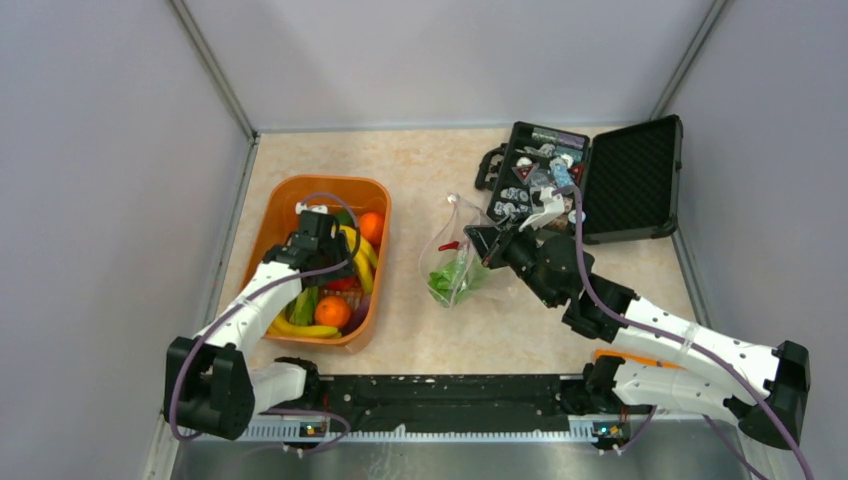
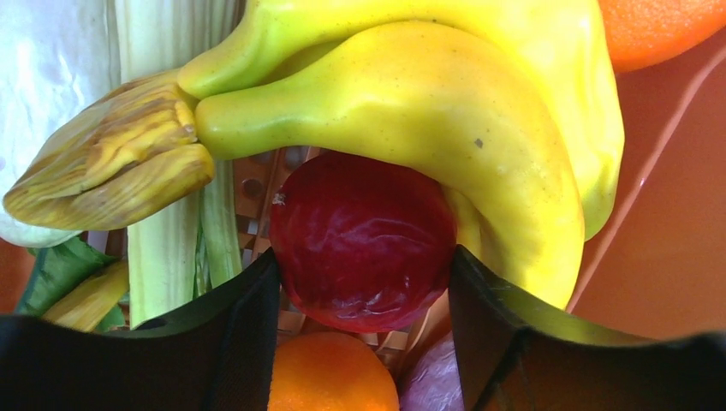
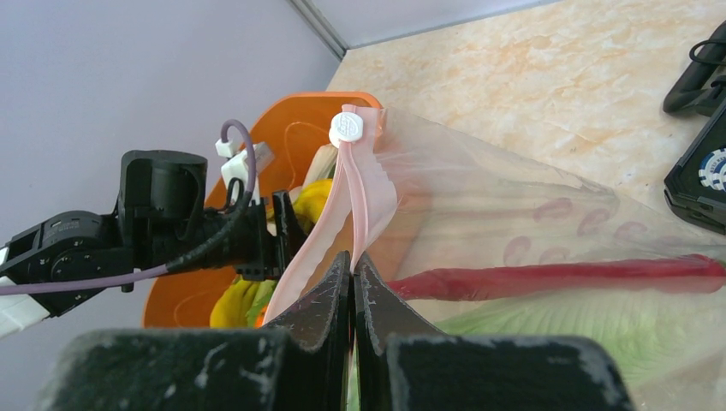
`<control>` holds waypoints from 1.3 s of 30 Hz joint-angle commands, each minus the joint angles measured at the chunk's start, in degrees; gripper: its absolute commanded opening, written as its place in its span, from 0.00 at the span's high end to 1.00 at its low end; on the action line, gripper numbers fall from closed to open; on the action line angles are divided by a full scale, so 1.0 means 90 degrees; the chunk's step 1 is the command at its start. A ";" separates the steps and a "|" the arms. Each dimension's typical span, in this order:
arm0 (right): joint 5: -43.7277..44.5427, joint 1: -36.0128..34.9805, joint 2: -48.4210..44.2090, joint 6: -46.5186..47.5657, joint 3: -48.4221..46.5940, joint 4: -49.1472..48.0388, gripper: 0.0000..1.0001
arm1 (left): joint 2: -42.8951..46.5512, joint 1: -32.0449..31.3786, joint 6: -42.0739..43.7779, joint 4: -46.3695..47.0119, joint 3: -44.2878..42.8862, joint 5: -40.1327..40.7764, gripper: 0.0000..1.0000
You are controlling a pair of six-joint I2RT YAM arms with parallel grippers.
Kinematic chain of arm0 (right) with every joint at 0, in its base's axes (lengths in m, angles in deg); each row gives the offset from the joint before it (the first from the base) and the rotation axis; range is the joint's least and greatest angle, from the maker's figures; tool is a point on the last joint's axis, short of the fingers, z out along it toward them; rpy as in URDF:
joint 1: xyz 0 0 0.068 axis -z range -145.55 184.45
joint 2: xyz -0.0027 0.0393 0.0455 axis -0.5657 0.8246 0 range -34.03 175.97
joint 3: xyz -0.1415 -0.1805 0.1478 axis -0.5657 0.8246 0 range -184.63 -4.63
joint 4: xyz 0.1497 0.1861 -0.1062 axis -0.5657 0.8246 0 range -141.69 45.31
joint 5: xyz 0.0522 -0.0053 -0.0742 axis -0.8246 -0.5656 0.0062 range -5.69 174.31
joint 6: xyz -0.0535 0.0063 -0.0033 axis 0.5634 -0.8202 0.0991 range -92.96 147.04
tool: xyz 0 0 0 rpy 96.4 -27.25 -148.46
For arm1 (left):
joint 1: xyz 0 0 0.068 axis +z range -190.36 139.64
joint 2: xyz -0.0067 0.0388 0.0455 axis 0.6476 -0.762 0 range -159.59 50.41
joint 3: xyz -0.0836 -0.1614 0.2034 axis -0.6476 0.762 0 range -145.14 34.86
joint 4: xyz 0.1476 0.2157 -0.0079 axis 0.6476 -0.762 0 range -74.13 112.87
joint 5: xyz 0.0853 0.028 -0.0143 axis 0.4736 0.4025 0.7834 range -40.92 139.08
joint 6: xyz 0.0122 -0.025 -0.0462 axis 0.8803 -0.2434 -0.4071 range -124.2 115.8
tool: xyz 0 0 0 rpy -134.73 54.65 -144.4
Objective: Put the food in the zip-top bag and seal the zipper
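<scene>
My left gripper (image 1: 318, 240) (image 2: 364, 257) is down in the orange tub (image 1: 300, 190), and its jaws press both sides of a dark red round fruit (image 2: 364, 240) lying under yellow bananas (image 2: 428, 103). Oranges (image 1: 371, 226) (image 2: 330, 372) lie around it. The clear zip-top bag (image 1: 455, 265) (image 3: 514, 197) lies mid-table with a red chilli (image 3: 556, 278) and a green leafy piece (image 3: 556, 321) inside. My right gripper (image 1: 478, 240) (image 3: 353, 257) is shut on the pink zipper (image 3: 355, 188) at the bag's mouth and holds it up. A white slider (image 3: 347, 128) sits on the zipper's end.
An open black hard case (image 1: 630, 180) with small chips and packets stands at the back right, close behind my right arm. Grey walls close in the table on the left, back and right. The tub also holds green stalks (image 2: 163, 257) and a purple piece (image 2: 437, 385).
</scene>
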 commanded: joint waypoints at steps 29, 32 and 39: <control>-0.0016 0.0049 0.0011 0.0010 -0.0158 -0.0334 1.00 | 0.2182 0.0030 0.0189 0.0669 -0.0323 -0.0688 0.85; -0.0005 0.0051 0.0013 0.0010 -0.0086 -0.0450 1.00 | 0.2360 0.0030 0.0091 0.0799 -0.0398 -0.1055 0.86; -0.0013 0.0050 0.0094 0.0035 -0.0134 -0.0433 1.00 | 0.2730 0.0030 -0.0118 0.1571 -0.0358 -0.1934 0.87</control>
